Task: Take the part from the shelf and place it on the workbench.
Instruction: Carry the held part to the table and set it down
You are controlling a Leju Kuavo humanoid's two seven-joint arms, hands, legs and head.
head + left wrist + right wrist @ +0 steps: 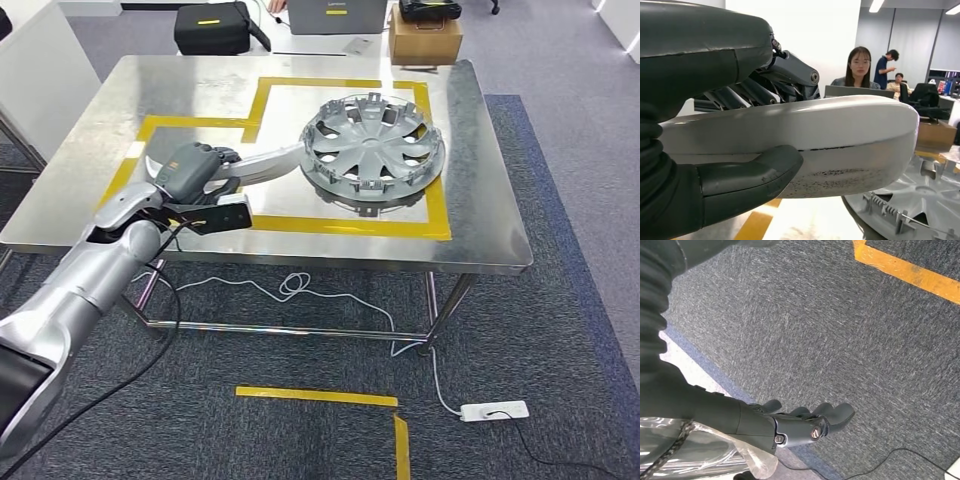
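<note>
My left hand (195, 170) grips a long silver part (264, 163) between thumb and fingers, low over the steel workbench (483, 215). The part's far end reaches the rim of a silver hubcap (372, 150) lying flat inside the yellow tape outline (347, 226). In the left wrist view the silver part (821, 140) spans the picture, with the thumb (749, 177) under it, the dark fingers (791, 70) over it and the hubcap (919, 200) beyond. My right hand (802, 425) hangs above the carpet with its fingers stretched out, holding nothing.
A black case (211, 28), a laptop (336, 15) and a cardboard box (425, 38) stand beyond the bench's far edge. A white power strip (494, 410) and cable lie on the carpet. Several people (859, 67) are behind the bench.
</note>
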